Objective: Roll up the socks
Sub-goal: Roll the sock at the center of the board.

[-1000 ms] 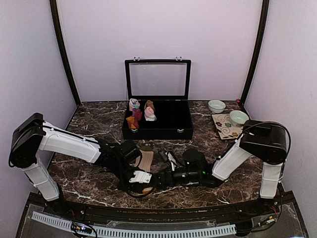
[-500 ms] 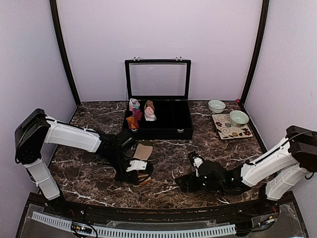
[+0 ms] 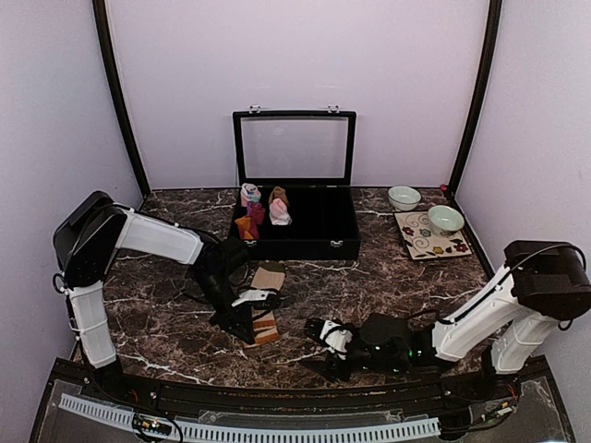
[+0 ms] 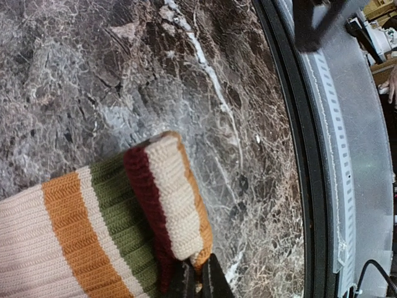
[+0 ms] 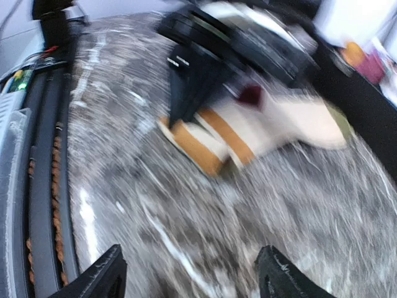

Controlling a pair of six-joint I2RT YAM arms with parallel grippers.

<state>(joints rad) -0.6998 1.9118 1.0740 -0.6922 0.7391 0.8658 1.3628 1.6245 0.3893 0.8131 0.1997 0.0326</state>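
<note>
One striped sock (image 3: 268, 281) lies on the marble table in front of the black box. It has cream, orange, olive and dark red bands (image 4: 93, 223), and its near end is folded over into a thick cuff (image 4: 170, 198). My left gripper (image 4: 200, 282) is shut on the edge of that folded end (image 3: 249, 325). My right gripper (image 3: 319, 349) hovers low over the table a little right of the sock, open and empty. In the blurred right wrist view its gripper (image 5: 189, 276) faces the sock (image 5: 248, 130), which lies well ahead of the fingers.
An open black box (image 3: 305, 242) at the back holds several small rolled bundles (image 3: 254, 210). Two bowls (image 3: 404, 197) and a patterned mat (image 3: 420, 242) sit at the back right. The table's black front rim (image 4: 310, 186) is close to the sock's end.
The right arm pulled away from the sock to the right, then swung back left toward it, its jaws slightly narrower. The left gripper stayed shut on the sock and shifted a little.
</note>
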